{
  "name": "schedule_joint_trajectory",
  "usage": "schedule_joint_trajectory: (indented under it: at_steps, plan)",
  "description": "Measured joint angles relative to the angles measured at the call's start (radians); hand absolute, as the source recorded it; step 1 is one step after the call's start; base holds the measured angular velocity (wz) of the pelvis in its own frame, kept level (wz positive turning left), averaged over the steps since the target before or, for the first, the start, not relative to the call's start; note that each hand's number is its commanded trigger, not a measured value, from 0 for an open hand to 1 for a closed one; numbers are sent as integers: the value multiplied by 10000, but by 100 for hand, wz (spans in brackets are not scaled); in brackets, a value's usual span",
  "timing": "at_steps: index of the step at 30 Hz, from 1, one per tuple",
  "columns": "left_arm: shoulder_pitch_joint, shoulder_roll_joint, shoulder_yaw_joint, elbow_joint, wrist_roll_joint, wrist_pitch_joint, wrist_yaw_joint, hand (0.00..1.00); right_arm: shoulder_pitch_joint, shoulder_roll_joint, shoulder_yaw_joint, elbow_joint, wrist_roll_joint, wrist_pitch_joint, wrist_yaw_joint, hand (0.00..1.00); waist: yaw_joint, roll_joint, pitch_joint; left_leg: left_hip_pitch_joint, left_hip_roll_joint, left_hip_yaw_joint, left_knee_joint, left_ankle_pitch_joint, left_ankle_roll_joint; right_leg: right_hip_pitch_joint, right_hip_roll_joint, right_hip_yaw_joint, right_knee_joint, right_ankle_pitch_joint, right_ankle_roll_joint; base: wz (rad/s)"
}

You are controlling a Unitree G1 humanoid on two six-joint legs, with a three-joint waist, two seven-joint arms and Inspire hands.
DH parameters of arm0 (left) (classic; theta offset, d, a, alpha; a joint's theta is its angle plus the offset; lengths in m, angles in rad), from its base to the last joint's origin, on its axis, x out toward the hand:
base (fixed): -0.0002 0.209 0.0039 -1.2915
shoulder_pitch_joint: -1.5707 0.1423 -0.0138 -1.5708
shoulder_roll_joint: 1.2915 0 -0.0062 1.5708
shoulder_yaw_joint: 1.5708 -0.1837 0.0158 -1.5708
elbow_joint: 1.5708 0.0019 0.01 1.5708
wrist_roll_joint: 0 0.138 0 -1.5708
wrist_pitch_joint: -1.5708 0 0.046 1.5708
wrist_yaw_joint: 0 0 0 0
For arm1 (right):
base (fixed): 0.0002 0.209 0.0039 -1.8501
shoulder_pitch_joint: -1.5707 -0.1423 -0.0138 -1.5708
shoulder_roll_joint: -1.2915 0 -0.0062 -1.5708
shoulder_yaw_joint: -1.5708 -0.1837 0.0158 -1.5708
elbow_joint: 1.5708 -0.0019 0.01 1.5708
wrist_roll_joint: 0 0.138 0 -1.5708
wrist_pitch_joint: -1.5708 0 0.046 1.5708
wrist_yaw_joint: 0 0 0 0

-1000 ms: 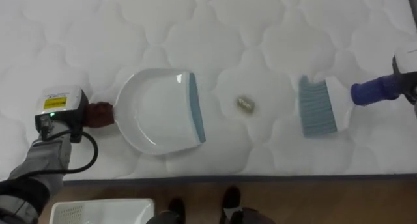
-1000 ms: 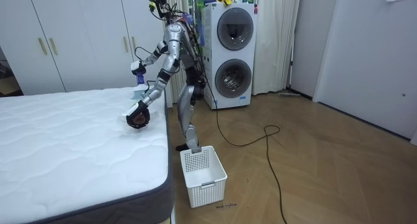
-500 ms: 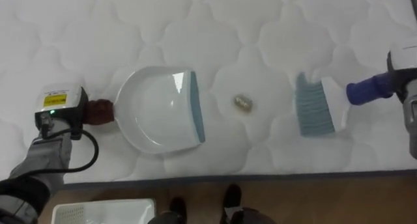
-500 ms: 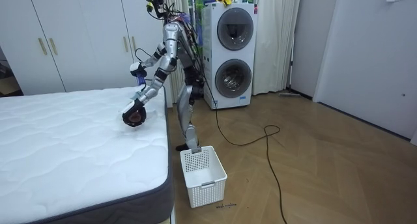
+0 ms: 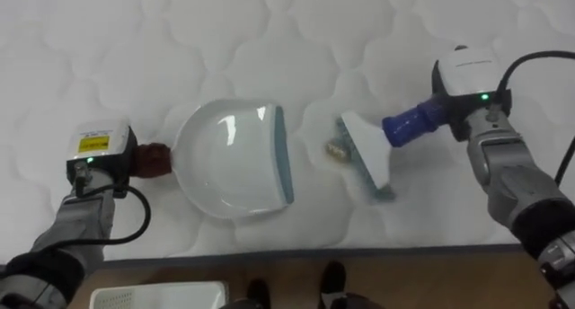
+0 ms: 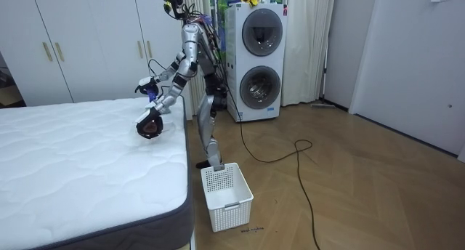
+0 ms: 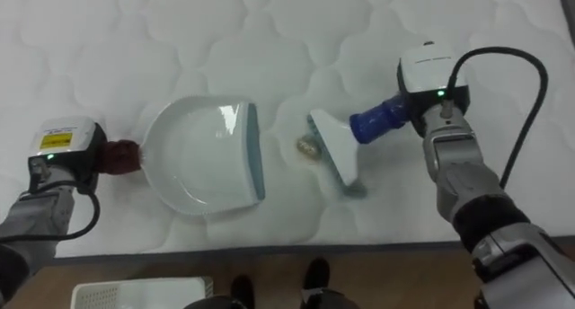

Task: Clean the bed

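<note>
1 small pale-brown crumb (image 5: 337,148) lies on the white quilted mattress of the bed (image 5: 180,39), near its front edge. It sits in the narrow gap between 2 tools. To its left is the grey-blue lip of a white plastic dustpan (image 5: 234,156), which lies flat with its mouth facing the crumb. On its right, just beside it, is the head of a white hand brush with a blue handle (image 5: 364,147), tilted; whether the bristles touch the crumb I cannot tell.

The right robot hand (image 5: 472,98) is clamped on the blue handle. The left robot hand (image 5: 112,165) is closed round the dustpan's dark red handle. The robot stands at the bedside, with a white slatted basket (image 6: 227,195) on the wooden floor by its feet.

The step in hand looks like the sweep itself. To do it well, the pan's lip should press lightly into the soft quilting so the crumb cannot slide beneath it. The brush should come across low and slowly in 1 short stroke. A quick flick could bounce the crumb over the rim or off the bed's edge. The pan should be held steady until the crumb rests well inside.
</note>
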Motion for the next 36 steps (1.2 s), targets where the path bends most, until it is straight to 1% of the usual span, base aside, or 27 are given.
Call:
schedule_joint_trajectory:
  at_steps: [1, 2, 4, 6, 8, 13, 15, 22, 25, 28, 30, 32, 36]
  plan:
    - [18, -25, 0, -19, 2, -1, -11, 100, 75, 11, 4, -117, -26, -9, 8, 100, -9, 43, -8, 4, 5, -5, -1, 0, 0, 32, 1, -35, -34, 0, 0, 7]
    - [39, -95, 0, -19, 3, -11, -15, 100, 177, 52, 19, -249, -66, -36, 36, 100, 14, 114, -37, 11, 6, -5, -15, 0, 0, 39, 1, -52, -39, 0, 0, 4]
    - [73, -178, -1, -18, 3, -22, -15, 100, 206, 126, 31, -283, -76, -101, 65, 100, 48, 233, -46, 18, 7, -3, -26, 1, -2, 40, 0, -59, -39, 0, -1, 0]
    - [97, -300, 1, -17, 3, -61, -16, 100, 313, 158, 31, -283, -67, -101, 157, 100, 130, 346, -97, 33, 11, -2, -58, 6, -9, 40, -6, -89, -35, 0, -1, 0]
    - [106, -355, 1, -16, 3, -69, -16, 100, 331, 167, 39, -284, -55, -102, 178, 100, 162, 366, -110, 60, 11, 7, -88, 14, -18, 40, -14, -90, -25, -1, -2, 0]
    - [132, -426, 0, -16, 34, -153, -167, 100, 331, 131, 275, -379, 115, -100, 249, 100, 167, 348, -106, 238, -77, 47, -397, 118, -23, 39, -46, 42, -7, -2, -1, -2]
    - [197, -426, -1, -16, 41, -211, -171, 100, 332, 198, 422, -435, 288, -157, 291, 100, 163, 333, -104, 339, -85, 187, -522, 141, -14, 40, -100, 90, -10, -3, -1, -10]
    - [268, -422, 28, -16, 38, -264, -172, 100, 333, 348, 409, -589, 601, -197, 384, 100, 101, 224, -95, 348, -132, 239, -494, 154, 11, 34, -156, 140, -47, -19, 25, -1]
    - [316, -414, 117, -16, 40, -263, -184, 100, 341, 406, 402, -972, 606, -285, 560, 100, -10, 160, -95, 294, -136, 220, -438, 157, 17, 34, -167, 108, -56, -26, 32, 6]
    - [391, -416, 150, -16, 34, -262, -194, 100, 445, 619, 385, -1222, 1373, -567, 579, 100, -123, 156, -99, 254, -144, 185, -370, 156, 19, 37, -174, 71, -51, -31, 39, 4]
    - [426, -421, 169, -17, 27, -279, -209, 100, 690, 912, 379, -1223, 2202, -807, 595, 100, -138, 157, -99, 245, -141, 184, -346, 157, 21, 38, -176, 46, -41, -31, 39, 0]
    - [436, -424, 208, -16, 27, -278, -254, 100, 871, 1069, 380, -1222, 2631, -904, 840, 100, -133, 160, -100, 211, -139, 166, -326, 159, 25, 37, -183, 6, -42, -31, 39, 6]
    - [441, -436, 210, -14, 28, -281, -415, 100, 1021, 1118, 383, -1215, 3598, -995, 1314, 100, -127, 164, -100, 155, -134, 141, -278, 163, 38, 23, -209, -94, -24, -30, 37, 3]
